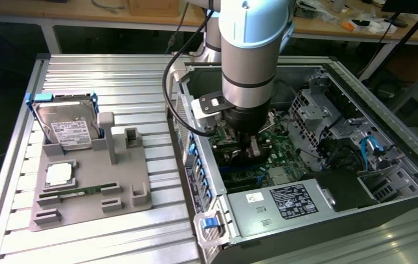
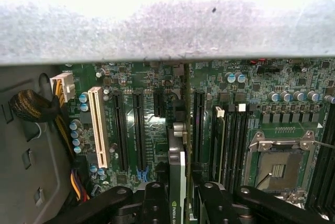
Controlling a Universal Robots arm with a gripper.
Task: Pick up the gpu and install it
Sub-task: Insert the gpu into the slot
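Exterior view: gripper [image 1: 253, 147] sits low inside the open case [image 1: 389, 129], over the motherboard [image 1: 279, 151]; wrist view: I see jaws clamped on the gpu [image 2: 176, 156], edge-on above the slots [image 2: 138, 130]; pick-up done, seating looks unfinished.

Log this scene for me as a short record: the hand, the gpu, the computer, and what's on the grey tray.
hand: shut on the gpu, down inside the open computer case
gpu: held edge-on over the motherboard, among its black slots; whether seated, cannot tell
grey tray: hard drive standing upright, memory stick standing on its long edge
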